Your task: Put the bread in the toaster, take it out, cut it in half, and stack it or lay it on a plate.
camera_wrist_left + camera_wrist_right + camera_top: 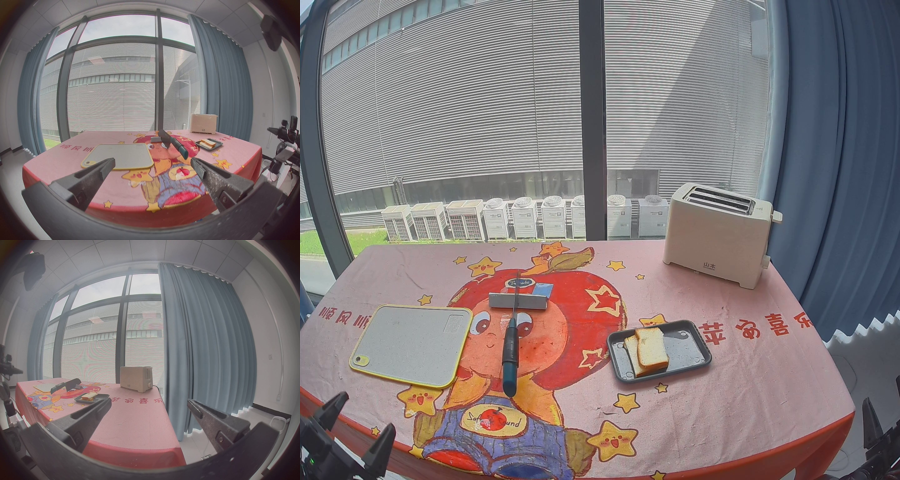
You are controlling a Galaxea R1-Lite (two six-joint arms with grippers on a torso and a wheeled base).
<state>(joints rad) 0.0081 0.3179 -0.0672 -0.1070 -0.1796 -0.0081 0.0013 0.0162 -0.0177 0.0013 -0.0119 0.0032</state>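
Overhead, two pale bread slices (649, 351) lie overlapped on a dark grey rectangular plate (690, 350), with the cream two-slot toaster (719, 234) well behind it on the pink cartoon tablecloth (737, 375). From the left wrist, the left gripper (152, 164) hangs off the table's near edge, jaws wide apart, facing a grey yellow-rimmed cutting board (120, 154) and a blue-handled knife (175, 145). From the right wrist, the right gripper (149, 403) hangs likewise spread, off the table.

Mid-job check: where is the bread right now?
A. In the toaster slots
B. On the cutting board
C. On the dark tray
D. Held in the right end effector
C: the bread slices lie overlapping on the dark tray, on the table nearer than the toaster and apart from it.
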